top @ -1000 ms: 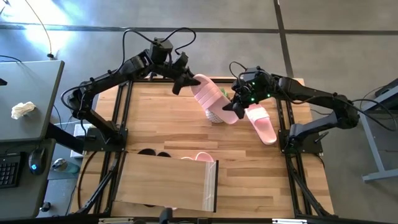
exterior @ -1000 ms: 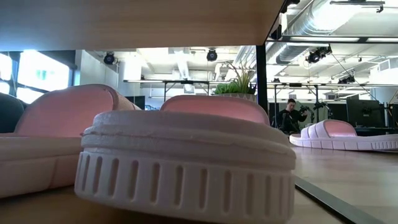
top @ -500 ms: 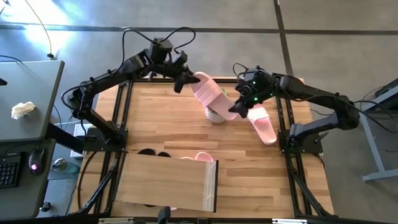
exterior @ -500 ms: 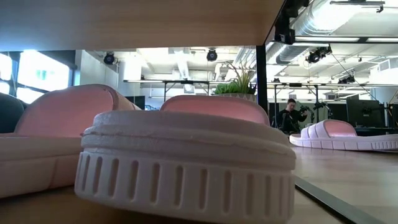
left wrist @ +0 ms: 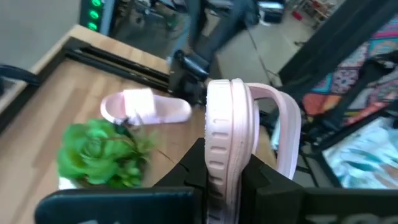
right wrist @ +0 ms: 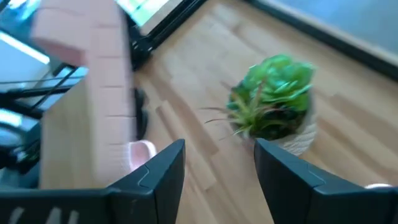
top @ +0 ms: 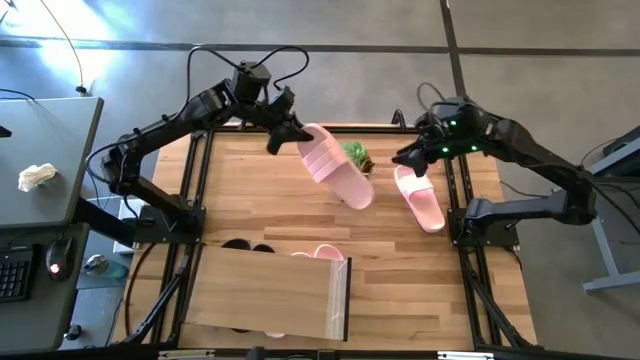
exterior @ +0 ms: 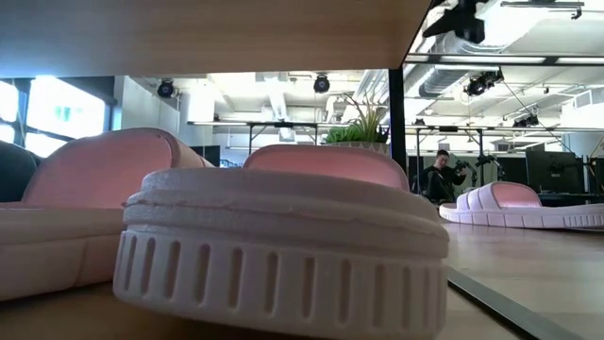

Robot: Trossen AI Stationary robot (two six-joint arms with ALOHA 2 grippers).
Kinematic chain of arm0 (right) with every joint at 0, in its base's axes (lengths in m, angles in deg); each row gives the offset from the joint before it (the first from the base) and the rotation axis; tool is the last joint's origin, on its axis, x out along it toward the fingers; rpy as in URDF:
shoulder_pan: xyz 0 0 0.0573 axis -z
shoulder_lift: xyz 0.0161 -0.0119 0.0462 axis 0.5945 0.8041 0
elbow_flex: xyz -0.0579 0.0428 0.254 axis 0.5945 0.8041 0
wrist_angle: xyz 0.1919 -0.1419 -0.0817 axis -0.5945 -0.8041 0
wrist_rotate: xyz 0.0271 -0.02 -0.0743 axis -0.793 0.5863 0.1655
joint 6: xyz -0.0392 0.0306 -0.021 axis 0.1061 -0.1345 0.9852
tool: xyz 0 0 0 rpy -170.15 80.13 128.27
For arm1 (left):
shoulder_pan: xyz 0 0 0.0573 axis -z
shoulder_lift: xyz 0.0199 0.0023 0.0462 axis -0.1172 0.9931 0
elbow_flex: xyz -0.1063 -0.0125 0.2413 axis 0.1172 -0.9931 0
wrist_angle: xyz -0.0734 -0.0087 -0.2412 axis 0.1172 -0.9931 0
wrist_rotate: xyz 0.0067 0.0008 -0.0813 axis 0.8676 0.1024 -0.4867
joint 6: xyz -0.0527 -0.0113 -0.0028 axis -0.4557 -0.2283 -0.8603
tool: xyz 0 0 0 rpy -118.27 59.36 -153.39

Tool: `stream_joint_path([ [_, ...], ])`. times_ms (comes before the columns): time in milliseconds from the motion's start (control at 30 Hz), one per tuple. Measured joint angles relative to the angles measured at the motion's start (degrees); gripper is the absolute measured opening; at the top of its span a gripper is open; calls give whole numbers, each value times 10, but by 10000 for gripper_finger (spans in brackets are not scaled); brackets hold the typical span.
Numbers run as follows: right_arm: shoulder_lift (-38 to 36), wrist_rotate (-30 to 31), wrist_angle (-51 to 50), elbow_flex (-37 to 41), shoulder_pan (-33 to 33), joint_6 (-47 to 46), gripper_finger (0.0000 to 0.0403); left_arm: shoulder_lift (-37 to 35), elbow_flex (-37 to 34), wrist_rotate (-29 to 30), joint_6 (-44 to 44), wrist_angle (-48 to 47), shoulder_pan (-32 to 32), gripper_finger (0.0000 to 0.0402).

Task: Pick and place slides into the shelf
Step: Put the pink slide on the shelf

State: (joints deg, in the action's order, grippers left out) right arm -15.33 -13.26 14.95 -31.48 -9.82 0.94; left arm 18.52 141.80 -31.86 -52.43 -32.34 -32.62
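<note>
My left gripper (top: pixel 287 134) is shut on a light pink slide (top: pixel 337 170), held in the air over the table's far middle, beside the small potted plant (top: pixel 355 155). My right gripper (top: pixel 408 160) stands open to the right of the plant with nothing between its fingers (right wrist: pixel 217 168). A second pink slide (top: pixel 420 198) lies flat on the table at the right. The shelf (top: pixel 265 295) stands at the near edge; black slides (top: pixel 245 245) and a pink slide (top: pixel 325 253) stick out from under it, and more pink slides (exterior: pixel 283 246) rest inside on their soles. My left gripper pinches the sole at the slide's strap end (left wrist: pixel 224 163) between its two fingers, one on each flat face of the sole. The fingers come from the table's far left, slanting down. The slide lies roughly flat, lifted clear, and reaches away from the fingers toward the table's right.
The plant (right wrist: pixel 273 99) in its pale pot stands just below and beside the held slide. Black frame rails (top: pixel 455 200) run along the table's sides. Bare wood lies between the plant and the shelf (top: pixel 270 215).
My right gripper has opened and let go of the held slide's free end, then drawn back up and toward the table's right edge. My left gripper has moved a little toward the left edge with the slide, which now hangs from it alone.
</note>
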Motion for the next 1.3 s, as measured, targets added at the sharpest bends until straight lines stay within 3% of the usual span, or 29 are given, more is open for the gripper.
stream_joint_path([
  [100, -19, 38, -10, 0, 0, 5, 181, -10, 30, -6, 5, -77, 0, 19],
  [233, -29, 64, -23, 0, 0, -1, 181, -8, 111, 8, 63, -247, 0, 22],
  [367, -23, 62, -26, 0, 0, -18, 181, -7, 187, 12, 123, -397, 4, 23],
  [567, -2, 47, -25, 0, 0, -43, 181, -8, 254, -19, 137, -584, 5, 23],
  [667, 10, 18, -25, 1, 0, -46, 181, -8, 241, -28, 120, -593, 21, 29],
  [833, 25, -57, -27, 1, -1, -61, 181, -12, 228, -124, 93, -593, 45, 19],
  [1100, 27, -178, -67, 1, 0, -29, 181, -11, 181, -94, -7, -592, 128, 29],
  [1300, 27, -185, -132, 1, 0, 51, 181, -11, 109, -101, -33, -594, 200, 19],
])
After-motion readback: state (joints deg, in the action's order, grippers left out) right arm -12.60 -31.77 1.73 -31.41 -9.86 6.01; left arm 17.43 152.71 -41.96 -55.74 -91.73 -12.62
